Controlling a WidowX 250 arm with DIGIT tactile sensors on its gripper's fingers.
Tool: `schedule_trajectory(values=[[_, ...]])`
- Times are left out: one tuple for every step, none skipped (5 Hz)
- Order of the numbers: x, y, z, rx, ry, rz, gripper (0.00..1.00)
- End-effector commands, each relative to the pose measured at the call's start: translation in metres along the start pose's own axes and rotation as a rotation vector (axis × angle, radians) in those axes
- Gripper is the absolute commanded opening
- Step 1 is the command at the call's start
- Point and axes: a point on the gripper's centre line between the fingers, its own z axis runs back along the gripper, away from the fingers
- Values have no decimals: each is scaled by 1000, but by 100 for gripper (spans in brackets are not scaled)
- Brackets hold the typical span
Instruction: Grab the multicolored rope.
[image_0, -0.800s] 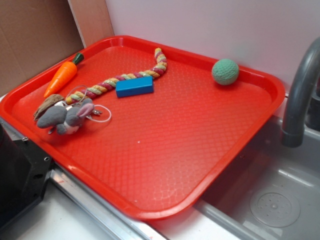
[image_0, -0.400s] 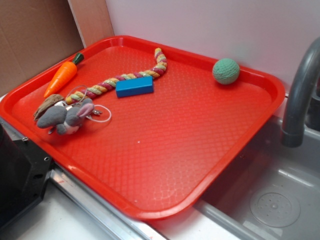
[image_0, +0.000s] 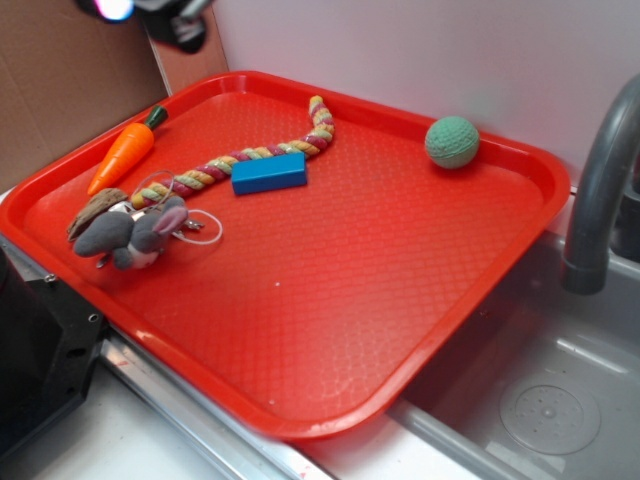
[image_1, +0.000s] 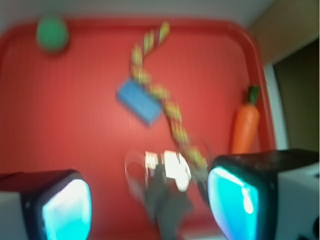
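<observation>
Multicolored twisted cord rope (image_0: 240, 158) lying across far-left part of red plastic tray (image_0: 330, 300), touching blue rectangular block (image_0: 269, 172), frayed end beside grey plush mouse (image_0: 130, 235). Best grasp likely mid-rope, clear of block and orange toy carrot (image_0: 125, 152). Gripper (image_1: 150, 202) high above, jaws spread wide, empty.

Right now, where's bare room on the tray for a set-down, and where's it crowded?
Free: the wide stretch of red tray from the blue block and green ball down to the near rim. Crowded: the left side, where the multicolored rope runs by the block to the grey plush mouse, carrot alongside. The gripper hangs open above.
</observation>
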Motion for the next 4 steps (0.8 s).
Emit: schedule_trajectory(values=[[72,0,-91,-44,-73,131,100],[80,-10,-119,-45,-53,58,100],[85,-28,-149,-21,-10,-88,100],[87,-33,-161,-20,18,-99,100]])
